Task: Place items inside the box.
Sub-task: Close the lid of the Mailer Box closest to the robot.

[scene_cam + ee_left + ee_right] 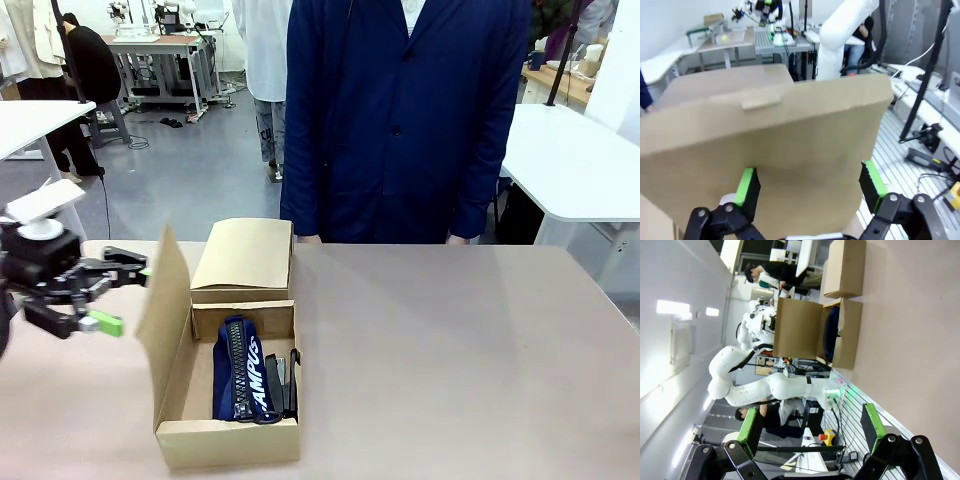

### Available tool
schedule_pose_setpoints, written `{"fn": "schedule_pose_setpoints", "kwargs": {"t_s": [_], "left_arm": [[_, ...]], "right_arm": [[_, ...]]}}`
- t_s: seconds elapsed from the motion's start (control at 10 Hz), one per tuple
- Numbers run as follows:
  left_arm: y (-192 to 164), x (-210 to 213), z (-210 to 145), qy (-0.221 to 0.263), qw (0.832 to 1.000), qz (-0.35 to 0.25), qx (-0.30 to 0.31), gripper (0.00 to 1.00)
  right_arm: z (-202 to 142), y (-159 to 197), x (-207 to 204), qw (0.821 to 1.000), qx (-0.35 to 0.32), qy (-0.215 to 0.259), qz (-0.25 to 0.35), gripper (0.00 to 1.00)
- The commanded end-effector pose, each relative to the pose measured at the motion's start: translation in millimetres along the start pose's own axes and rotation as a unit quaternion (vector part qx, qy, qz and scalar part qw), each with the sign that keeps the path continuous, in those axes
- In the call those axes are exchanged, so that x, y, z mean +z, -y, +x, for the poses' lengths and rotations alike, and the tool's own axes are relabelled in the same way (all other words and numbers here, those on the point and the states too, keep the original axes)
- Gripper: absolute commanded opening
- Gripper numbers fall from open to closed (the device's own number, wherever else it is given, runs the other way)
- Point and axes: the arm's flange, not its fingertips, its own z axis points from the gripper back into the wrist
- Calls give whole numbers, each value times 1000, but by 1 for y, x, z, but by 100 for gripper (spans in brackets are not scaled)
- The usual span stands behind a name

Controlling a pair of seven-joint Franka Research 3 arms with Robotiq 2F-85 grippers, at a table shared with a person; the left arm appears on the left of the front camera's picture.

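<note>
One cardboard box [229, 440] stood open on the brown counter [450, 360], toward the robot's left of centre. Its long side flap [165, 300] stood upright on the left; a second box stood closed on the far side, toward the person in a dark blue coat [405, 110] at the far edge.

Contents, front view:
- navy-blue "CAMPUS" zip pencil case [240, 372], lying lengthwise in the box, zip uppermost, white lettering along its right side;
- black stapler [281, 385], just beside the pencil case on its right, against the box's right wall.
Other items could not be made out.

Left claw [112, 296]: left of the box, level with the upright flap, jaws spread, green pads apart, nothing between them. In the left wrist view the flap's outer face [770, 145] stood close before the left claw [810, 187], both pads [746, 186] showing against the cardboard; whether they touched it could not be told.

Right claw [810, 422]: released, jaws wide, empty, well away from the box. Its wrist view, rolled sideways, showed the box [847, 335] across the counter [910, 340] with the upright flap [797, 329] and the white left arm [760, 390] behind it.
</note>
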Motion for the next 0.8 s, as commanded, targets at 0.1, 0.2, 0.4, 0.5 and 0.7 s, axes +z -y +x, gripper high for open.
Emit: {"fn": "schedule_pose_setpoints", "kwargs": {"t_s": [0.1,0.2,0.4,0.5,0.7], "left_arm": [[21,-67,-16,-21,998,50,-9,100],[24,-81,-23,-38,998,53,-5,100],[30,-98,-37,-75,993,92,-17,100],[33,-104,-42,-94,989,103,-40,100],[34,-111,-52,-118,986,107,-49,100]], "right_arm": [[2,-5,1,1000,-3,3,6,100],[2,-5,1,1000,-3,3,6,100],[2,-5,1,1000,-3,3,6,100],[2,-5,1,1000,-3,3,6,100],[2,-5,1,1000,-3,3,6,100]]}}
